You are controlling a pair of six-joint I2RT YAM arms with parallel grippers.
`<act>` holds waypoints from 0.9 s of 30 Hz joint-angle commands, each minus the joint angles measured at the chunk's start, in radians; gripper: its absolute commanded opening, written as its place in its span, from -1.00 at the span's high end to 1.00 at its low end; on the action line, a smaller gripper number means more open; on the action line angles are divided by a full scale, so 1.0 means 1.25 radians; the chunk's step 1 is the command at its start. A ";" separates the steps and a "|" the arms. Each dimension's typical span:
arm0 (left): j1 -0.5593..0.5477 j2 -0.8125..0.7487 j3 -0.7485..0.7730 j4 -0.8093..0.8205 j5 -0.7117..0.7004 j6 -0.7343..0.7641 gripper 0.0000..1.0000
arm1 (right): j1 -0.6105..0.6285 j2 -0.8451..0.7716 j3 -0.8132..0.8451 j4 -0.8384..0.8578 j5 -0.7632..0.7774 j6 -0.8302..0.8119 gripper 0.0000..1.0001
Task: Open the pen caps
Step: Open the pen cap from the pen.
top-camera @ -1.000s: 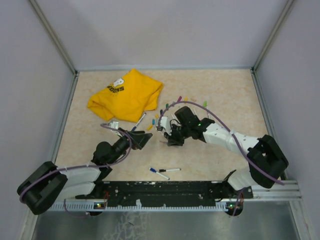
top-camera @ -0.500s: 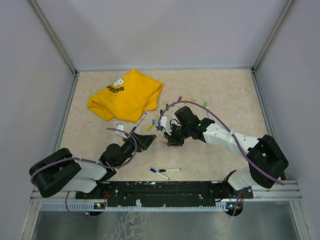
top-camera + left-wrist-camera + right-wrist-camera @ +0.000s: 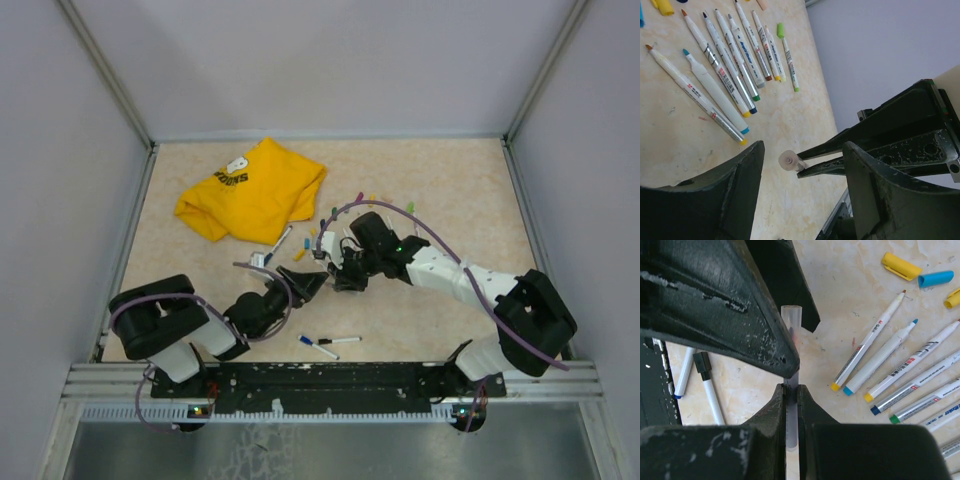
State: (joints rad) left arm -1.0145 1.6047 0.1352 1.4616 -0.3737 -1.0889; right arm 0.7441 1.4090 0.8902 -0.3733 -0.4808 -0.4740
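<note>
My right gripper (image 3: 791, 390) is shut on a thin pale pen (image 3: 791, 322) and holds it level above the table. The pen's round translucent cap end (image 3: 788, 161) sticks out between the two fingers of my left gripper (image 3: 802, 172), which stands open around it without touching. Seen from above, the left gripper (image 3: 312, 282) and the right gripper (image 3: 336, 276) meet tip to tip mid-table. Several uncapped pens (image 3: 730, 75) lie in a row on the table. Loose pen caps lie near them, one yellow (image 3: 901, 266) and one blue (image 3: 936, 278).
A crumpled yellow T-shirt (image 3: 252, 190) lies at the back left. Two more pens (image 3: 325, 345) rest near the front rail, one of them with a black cap (image 3: 703, 361). Grey walls close in the table on three sides.
My left arm has swung right and forward until its gripper reaches the pen end in the right gripper. Its jaws have narrowed but stay open. The right arm has not moved.
</note>
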 commanded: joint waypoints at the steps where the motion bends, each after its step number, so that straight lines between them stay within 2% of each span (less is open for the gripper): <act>1: -0.041 0.022 0.028 0.059 -0.084 -0.021 -0.36 | -0.005 -0.026 -0.001 0.036 -0.010 0.006 1.00; 6: -0.063 0.029 0.032 0.057 -0.138 -0.016 -0.11 | -0.005 -0.031 -0.001 0.037 -0.017 0.005 1.00; 13: -0.064 0.042 0.039 0.057 -0.140 -0.017 0.55 | -0.004 -0.039 -0.004 0.037 -0.031 0.003 1.00; 16: -0.064 0.050 0.042 0.075 -0.135 -0.003 0.97 | -0.003 -0.042 -0.006 0.038 -0.037 0.001 1.00; 19: -0.065 0.062 0.039 0.120 -0.130 0.022 1.00 | -0.004 -0.042 -0.005 0.036 -0.040 0.000 1.00; 20: -0.065 0.069 0.037 0.150 -0.128 0.034 1.00 | -0.005 -0.042 -0.006 0.037 -0.040 0.000 0.90; 22: -0.064 0.087 0.025 0.241 -0.118 0.077 1.00 | -0.004 -0.042 -0.010 0.039 -0.037 0.001 0.54; 24: -0.063 0.088 0.023 0.263 -0.115 0.092 1.00 | -0.005 -0.040 -0.010 0.038 -0.036 0.003 0.31; 27: -0.063 0.075 0.028 0.263 -0.098 0.116 1.00 | -0.005 -0.033 -0.009 0.039 -0.033 0.006 0.27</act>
State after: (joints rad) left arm -1.0885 1.7069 0.1688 1.5223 -0.5220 -1.0183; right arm 0.7410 1.3972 0.8753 -0.3626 -0.5011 -0.4698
